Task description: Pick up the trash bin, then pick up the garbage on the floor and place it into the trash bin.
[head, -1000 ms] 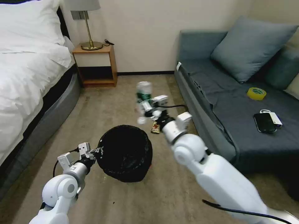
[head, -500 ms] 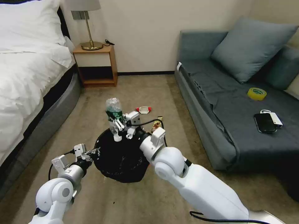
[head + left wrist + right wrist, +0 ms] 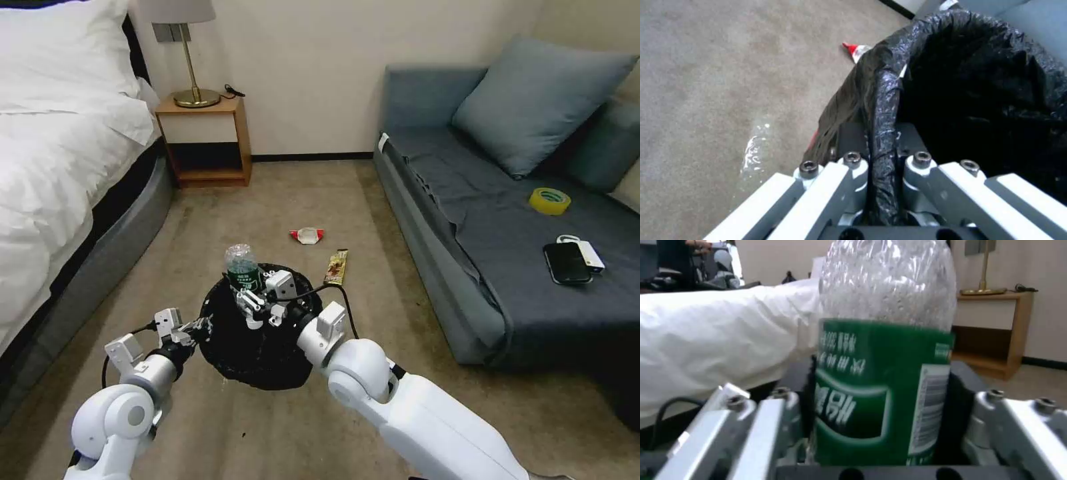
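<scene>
The trash bin [image 3: 267, 347], round and lined with a crinkly black bag, hangs just above the carpet. My left gripper [image 3: 202, 327] is shut on its rim [image 3: 884, 100]; the left wrist view shows the bag pinched between both fingers [image 3: 852, 140]. My right gripper [image 3: 257, 304] is opening around a clear plastic bottle with a green label [image 3: 241, 265], held upside down over the bin's far rim, label filling the right wrist view [image 3: 880, 380]. More garbage lies on the floor beyond: a white packet with red ends [image 3: 307, 235] and a brown-gold snack wrapper [image 3: 337, 267].
A bed [image 3: 60, 173] runs along the left, with a wooden nightstand [image 3: 207, 140] and lamp at the back wall. A grey sofa [image 3: 480, 227] on the right carries a yellow tape roll [image 3: 549, 200], a black phone [image 3: 567, 263] and a cushion. Open carpet lies between them.
My right arm swung the bottle from beside the sofa leftward and nearer, then lowered it over the bin's mouth. The left arm and bin shifted slightly to the left.
</scene>
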Available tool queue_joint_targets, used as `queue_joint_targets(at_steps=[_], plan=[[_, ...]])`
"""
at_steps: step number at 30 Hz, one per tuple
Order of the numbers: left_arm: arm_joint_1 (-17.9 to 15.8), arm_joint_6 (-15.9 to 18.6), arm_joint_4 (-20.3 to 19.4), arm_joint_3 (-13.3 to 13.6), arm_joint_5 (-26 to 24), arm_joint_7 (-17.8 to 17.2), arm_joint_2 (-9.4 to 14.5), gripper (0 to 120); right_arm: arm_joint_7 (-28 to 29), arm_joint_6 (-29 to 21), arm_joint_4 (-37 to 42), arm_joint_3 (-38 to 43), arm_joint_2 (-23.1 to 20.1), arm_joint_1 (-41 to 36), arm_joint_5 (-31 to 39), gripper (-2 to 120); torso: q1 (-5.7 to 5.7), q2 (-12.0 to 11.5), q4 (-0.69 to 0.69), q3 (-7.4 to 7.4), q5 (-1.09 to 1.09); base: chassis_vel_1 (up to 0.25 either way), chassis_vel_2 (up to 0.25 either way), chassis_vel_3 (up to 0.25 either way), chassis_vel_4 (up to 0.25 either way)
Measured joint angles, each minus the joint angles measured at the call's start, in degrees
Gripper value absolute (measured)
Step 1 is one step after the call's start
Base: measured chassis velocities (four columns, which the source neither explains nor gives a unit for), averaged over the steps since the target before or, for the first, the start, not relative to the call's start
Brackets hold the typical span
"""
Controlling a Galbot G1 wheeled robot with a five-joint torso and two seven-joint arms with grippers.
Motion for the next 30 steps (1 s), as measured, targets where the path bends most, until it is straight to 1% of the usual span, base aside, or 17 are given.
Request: queue_joint_targets(at_steps=[2, 3, 6, 7, 9, 10, 12, 15, 16, 17, 19, 20, 22, 23, 27, 28, 30], plan=[[0.1, 0.0, -0.3, -0.1, -0.4, -0.2, -0.1, 5, -0.2, 0.0, -0.3, 0.0, 0.0, -0.2, -0.4, 67, 0.0, 0.0, 0.0, 0.0, 0.0, 0.0, 0.0, 0.0, 0.0], [0.1, 0.0, -0.3, -0.1, -0.4, -0.2, -0.1, 5, -0.2, 0.0, -0.3, 0.0, 0.0, -0.2, -0.4, 67, 0.0, 0.0, 0.0, 0.0, 0.0, 0.0, 0.0, 0.0, 0.0], [0.3, 0.0, -0.7, -0.4, -0.8, -0.4, -0.2, 5, -0.4, 0.1, -0.5, 0.1, 0.1, -0.4, -0.8, 80, 0.0, 0.0, 0.0, 0.0, 0.0, 0.0, 0.0, 0.0, 0.0], [0.3, 0.0, -0.7, -0.4, -0.8, -0.4, -0.2, 5, -0.4, 0.1, -0.5, 0.1, 0.1, -0.4, -0.8, 80, 0.0, 0.0, 0.0, 0.0, 0.0, 0.0, 0.0, 0.0, 0.0], [0.4, 0.0, -0.8, -0.5, -0.8, -0.6, -0.2, 5, -0.4, 0.1, -0.5, 0.2, 0.2, -0.4, -0.8, 88, 0.0, 0.0, 0.0, 0.0, 0.0, 0.0, 0.0, 0.0, 0.0], [0.5, -0.1, -0.9, -0.8, -0.9, -0.9, -0.2, 5, -0.4, 0.1, -0.5, 0.6, 0.5, -0.5, -1.1, 94, 0.0, 0.0, 0.0, 0.0, 0.0, 0.0, 0.0, 0.0, 0.0], [0.5, -0.4, -0.9, -1.0, -0.8, -1.4, -0.2, 5, -0.1, 0.1, -0.5, 1.2, 0.7, -0.6, -1.6, 98, 0.0, 0.0, 0.0, 0.0, 0.0, 0.0, 0.0, 0.0, 0.0], [0.5, -1.5, -0.9, -1.5, 0.1, -1.6, -0.2, 5, 0.7, 0.4, -0.5, 2.4, 1.2, -0.8, -2.8, 99, 0.0, 0.0, 0.0, 0.0, 0.0, 0.0, 0.0, 0.0, 0.0], [0.6, -3.6, -0.7, -2.0, 1.8, -0.3, -0.2, 5, 1.3, 0.7, -0.5, 4.0, 1.5, -1.1, -4.5, 100, 0.0, 0.0, 0.01, 0.0, 0.0, 0.0, 0.0, 0.0, 0.0], [0.6, -4.7, -0.6, -2.3, 2.7, 0.2, -0.2, 5, 1.7, 0.8, -0.5, 4.7, 1.5, -1.3, -5.3, 100, 0.0, 0.0, 0.0, 0.0, 0.0, 0.0, 0.0, 0.0, 0.0], [0.6, -5.5, -0.5, -2.5, 3.4, 0.6, -0.2, 5, 2.0, 0.9, -0.5, 5.4, 1.5, -1.4, -6.2, 100, 0.0, 0.0, 0.0, 0.0, 0.0, 0.0, 0.0, 0.0, 0.0], [0.9, -7.7, -0.6, -3.1, 5.3, 1.5, -0.3, 5, 2.9, 1.2, -0.5, 7.6, 1.6, -2.3, -9.2, 100, 0.0, 0.0, 0.0, 0.0, 0.0, 0.0, 0.0, 0.0, 0.0], [1.2, -9.6, -0.9, -3.8, 7.1, 1.9, -1.0, 5, 4.1, 1.7, -0.7, 10.2, 2.1, -4.2, -13.5, 100, 0.0, 0.0, 0.01, 0.0, 0.0, 0.0, 0.0, 0.0, 0.0], [1.2, -9.6, -0.9, -3.8, 7.1, 1.9, -1.0, 5, 4.1, 1.7, -0.7, 10.2, 2.1, -4.2, -13.5, 100, 0.0, 0.0, 0.01, 0.0, 0.0, 0.0, 0.0, 0.0, 0.0], [2.3, -11.4, -2.2, -5.3, 9.7, 2.8, -2.6, 5, 4.6, 2.6, -0.3, 18.5, 4.2, -10.4, -21.7, 100, 0.0, 0.0, 0.0, 0.0, 0.01, 0.0, 0.0, 0.0, 0.0], [2.3, -11.4, -2.2, -5.3, 9.7, 2.8, -2.6, 5, 4.6, 2.6, -0.3, 18.5, 4.2, -10.4, -21.7, 100, 0.0, 0.0, 0.0, 0.0, 0.01, 0.0, 0.0, 0.0, 0.0], [2.8, -11.7, -2.4, -6.1, 10.0, 3.0, -3.2, 5, 4.4, 3.0, 0.6, 22.4, 4.8, -13.3, -24.0, 100, 0.0, 0.0, 0.0, 0.0, 0.0, 0.0, 0.0, 0.0, 0.0]])
